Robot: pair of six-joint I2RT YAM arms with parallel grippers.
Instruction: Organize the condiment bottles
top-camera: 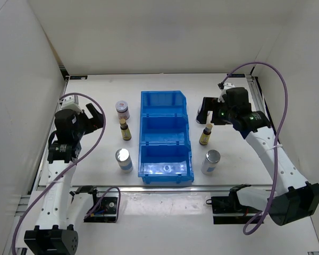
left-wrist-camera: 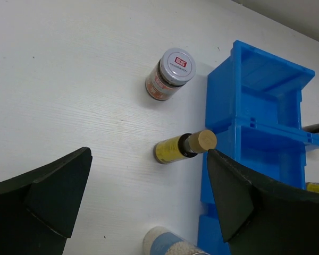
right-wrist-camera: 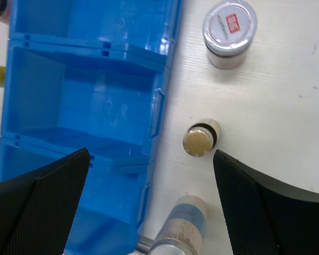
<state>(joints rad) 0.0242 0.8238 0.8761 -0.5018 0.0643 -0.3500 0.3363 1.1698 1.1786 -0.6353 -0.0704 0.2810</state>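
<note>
**Blue bin** [top-camera: 142, 123], 3 compts, mid-table [top-camera: 95, 87]: ref. point.
- L of bin, back to front: white-lid jar [top-camera: 122, 109], amber btl [top-camera: 125, 129], silver-lid shaker [top-camera: 124, 159]. All upright, apart from ea. other.
- R of bin, same order: 2nd jar [right-wrist-camera: 229, 33], 2nd amber btl [top-camera: 206, 134], 2nd shaker [top-camera: 211, 162].
- All six on table, outside bin.
- L gripper [left-wrist-camera: 149, 156]: jaws spread wide, nothing betw. them, above L row.
- R gripper [right-wrist-camera: 151, 154]: jaws spread wide, nothing held, above R row.

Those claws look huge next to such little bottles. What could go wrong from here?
The left amber bottle stands close to the blue bin, so a finger of the open left gripper might strike the bin wall. On the right, the shaker near the right amber bottle could get knocked over.
</note>
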